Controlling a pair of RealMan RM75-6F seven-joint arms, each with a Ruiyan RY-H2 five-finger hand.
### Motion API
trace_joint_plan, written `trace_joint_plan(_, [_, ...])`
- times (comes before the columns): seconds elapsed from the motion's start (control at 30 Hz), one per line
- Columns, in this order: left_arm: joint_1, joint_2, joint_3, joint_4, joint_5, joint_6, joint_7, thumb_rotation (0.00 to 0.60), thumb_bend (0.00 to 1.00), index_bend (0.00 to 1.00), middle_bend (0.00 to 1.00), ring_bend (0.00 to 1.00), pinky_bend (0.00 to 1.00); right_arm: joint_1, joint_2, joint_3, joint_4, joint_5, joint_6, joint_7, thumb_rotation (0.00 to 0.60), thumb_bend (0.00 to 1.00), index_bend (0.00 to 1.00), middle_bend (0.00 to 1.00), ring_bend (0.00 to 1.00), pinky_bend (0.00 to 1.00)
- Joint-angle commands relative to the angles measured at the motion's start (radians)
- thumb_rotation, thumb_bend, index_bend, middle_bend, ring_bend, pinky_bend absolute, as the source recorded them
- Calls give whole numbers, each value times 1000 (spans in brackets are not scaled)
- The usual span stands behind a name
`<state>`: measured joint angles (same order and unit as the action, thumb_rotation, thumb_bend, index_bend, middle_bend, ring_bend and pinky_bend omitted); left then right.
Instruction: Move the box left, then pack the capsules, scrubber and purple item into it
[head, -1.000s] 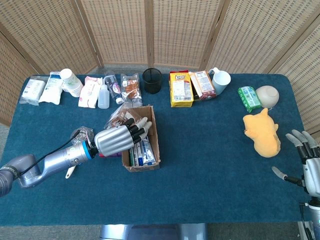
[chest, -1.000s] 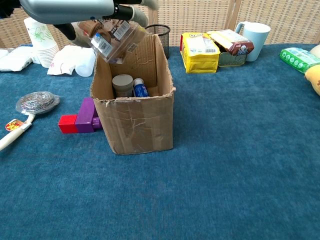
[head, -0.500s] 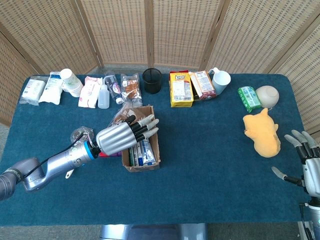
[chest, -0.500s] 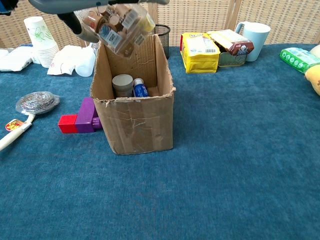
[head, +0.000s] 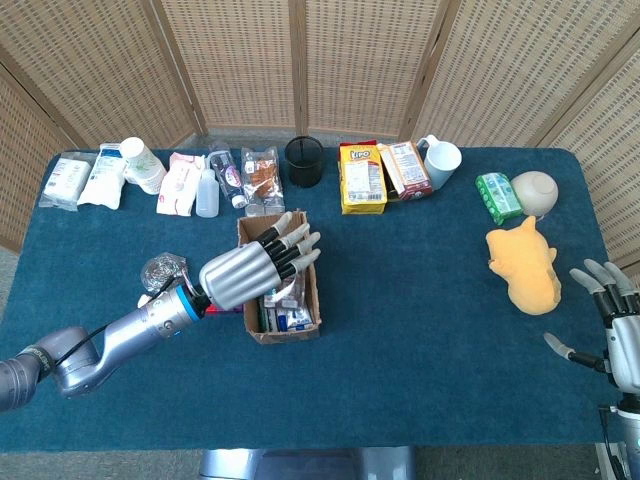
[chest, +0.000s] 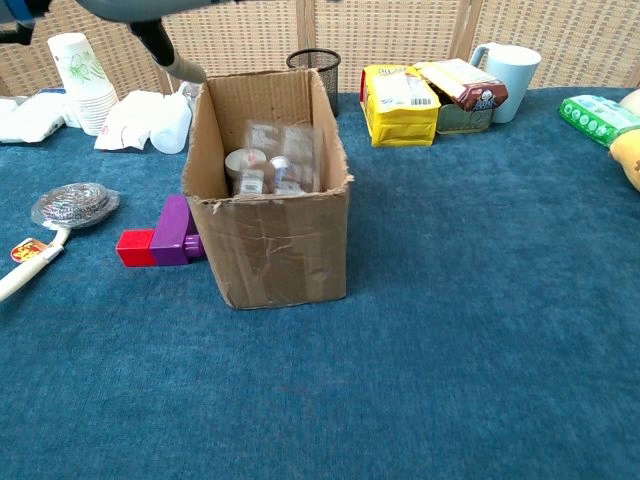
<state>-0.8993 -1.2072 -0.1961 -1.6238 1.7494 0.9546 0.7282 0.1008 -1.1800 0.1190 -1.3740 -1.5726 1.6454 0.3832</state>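
Note:
The open cardboard box (head: 314, 292) (chest: 270, 250) stands left of the table's middle. A clear bag of capsules (chest: 272, 162) lies inside it, on top of a jar and a small bottle. My left hand (head: 255, 268) hovers over the box's left side with its fingers spread and nothing in them. The steel scrubber (head: 163, 270) (chest: 72, 203) lies on the cloth left of the box. The purple item (chest: 175, 228), joined to a red block, sits against the box's left wall. My right hand (head: 612, 325) hovers open at the table's right edge.
Along the back stand paper cups (head: 140, 162), packets, a bottle (head: 206, 192), a black mesh cup (head: 304, 160), a yellow snack pack (head: 361, 178) and a mug (head: 441, 158). A green pack (head: 498, 196), a bowl (head: 534, 190) and a yellow plush toy (head: 524, 266) lie at the right.
The bag of capsules has left my left hand and dropped into the box. The hand's fingers have spread and it has shifted slightly toward the back right. The right hand stays still.

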Motion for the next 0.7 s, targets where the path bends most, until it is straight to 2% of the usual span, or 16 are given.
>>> trace_joint_plan(0.03, [29,31,8,-15,-15,32,-13,600,0,0,0,0,200,0,0,-1,0,-3,0,0,600,0,177,56,0,136])
trace_joint_plan(0.2, [100,74,44,-15,-58,85,-90,600,0,0,0,0,253,0,0,-4,-6,-13,5,-7,600,0,176,57,0,137])
trace_joint_plan(0.43, [226,96,120,78,-76,208,-293,600,0,0,0,0,284,3,-4,-14,-19,-33,5,-33,600,0,176,58,0,136])
trace_joint_plan(0.7, [307,69,169,151,-190,177,-401,600,0,0,0,0,299,4,-6,-19,-26,-39,3,-45,600,0,177,58,0,137])
